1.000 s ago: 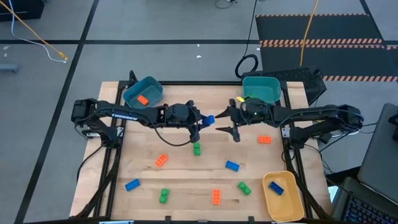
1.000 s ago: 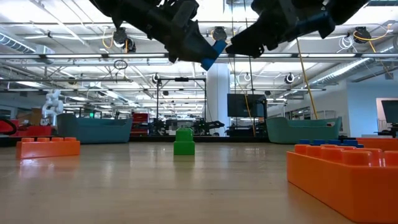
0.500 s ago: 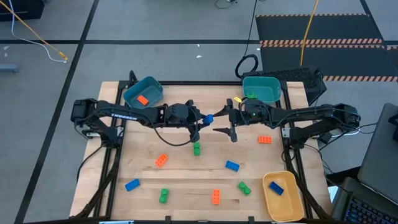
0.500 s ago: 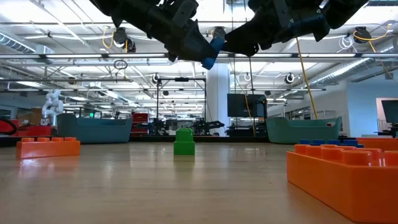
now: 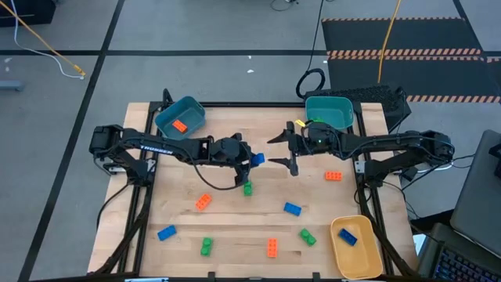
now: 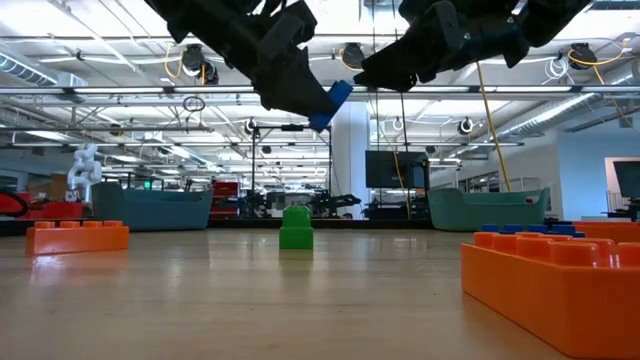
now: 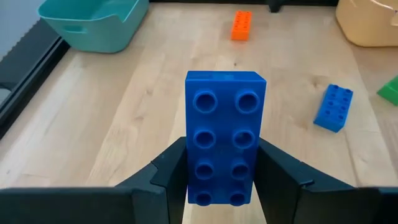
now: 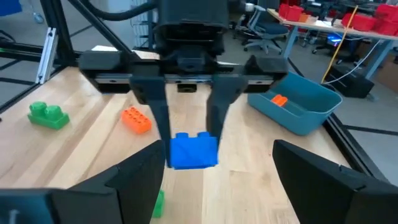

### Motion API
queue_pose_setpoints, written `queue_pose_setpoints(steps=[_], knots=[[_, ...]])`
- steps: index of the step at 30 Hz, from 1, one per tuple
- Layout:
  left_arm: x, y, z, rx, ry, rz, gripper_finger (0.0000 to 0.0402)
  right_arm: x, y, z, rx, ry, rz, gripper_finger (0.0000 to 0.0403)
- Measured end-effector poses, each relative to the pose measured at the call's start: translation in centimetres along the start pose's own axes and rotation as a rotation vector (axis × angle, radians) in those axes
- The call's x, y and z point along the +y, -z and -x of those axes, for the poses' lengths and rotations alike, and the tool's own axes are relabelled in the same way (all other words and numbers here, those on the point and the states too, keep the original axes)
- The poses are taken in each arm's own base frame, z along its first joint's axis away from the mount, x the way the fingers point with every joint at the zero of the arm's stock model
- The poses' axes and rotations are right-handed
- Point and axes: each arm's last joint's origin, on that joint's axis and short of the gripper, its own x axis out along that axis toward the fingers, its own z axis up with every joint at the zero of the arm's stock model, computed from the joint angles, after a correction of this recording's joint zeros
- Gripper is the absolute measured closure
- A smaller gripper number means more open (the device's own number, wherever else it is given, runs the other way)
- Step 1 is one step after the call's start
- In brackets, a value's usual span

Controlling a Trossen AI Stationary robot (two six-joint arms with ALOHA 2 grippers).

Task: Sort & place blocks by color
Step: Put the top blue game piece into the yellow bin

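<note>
My left gripper (image 5: 250, 160) is above the table's middle, shut on a blue 2x4 brick (image 5: 257, 159) that shows large in the left wrist view (image 7: 224, 134). My right gripper (image 5: 282, 153) hangs just right of that brick, open wide and touching nothing; its wrist view looks straight at the brick (image 8: 193, 151). In the low view both grippers are high above the wood, the brick (image 6: 331, 104) tilted. Loose bricks lie flat on the table: green (image 5: 247, 188), orange (image 5: 203, 202), blue (image 5: 292, 208), orange (image 5: 333, 175) and others along the near edge. My left gripper pinches the blue brick between its two fingers (image 7: 277, 177), one on each long side (image 7: 194, 180) near the end closest to the wrist. The fingers reach from the table's left and lie along the brick, which sticks out past their tips. It is lifted clear of the table, tilted.
A teal bin (image 5: 180, 117) at the far left holds an orange brick. A second teal bin (image 5: 329, 111) stands at the far right. A yellow bin (image 5: 356, 247) at the near right holds a blue brick. Bare wood lies between the bricks.
My right gripper first opened a little wider, barely moving. Then my left gripper drew back toward the table's left and near edge, dropped a little and tipped downward, carrying the blue brick away from the right gripper's fingers.
</note>
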Motion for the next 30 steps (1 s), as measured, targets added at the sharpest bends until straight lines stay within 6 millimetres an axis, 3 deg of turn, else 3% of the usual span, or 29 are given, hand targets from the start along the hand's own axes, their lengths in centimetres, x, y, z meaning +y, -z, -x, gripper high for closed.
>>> queue_pose_setpoints(steps=[5,14,30], knots=[[0.0,-0.1,0.0,-0.011,-0.004,-0.003,0.0252,0.4,0.0,-0.1,0.003,-0.019,-0.03,0.011],[0.0,-0.1,0.0,-0.011,-0.006,-0.002,0.0252,1.6,0.8,-2.3,-0.026,-0.062,-0.028,0.011],[-0.3,-0.1,0.1,-0.013,0.003,-0.003,0.0252,1.4,1.8,-3.8,-0.043,-0.052,-0.003,0.011]])
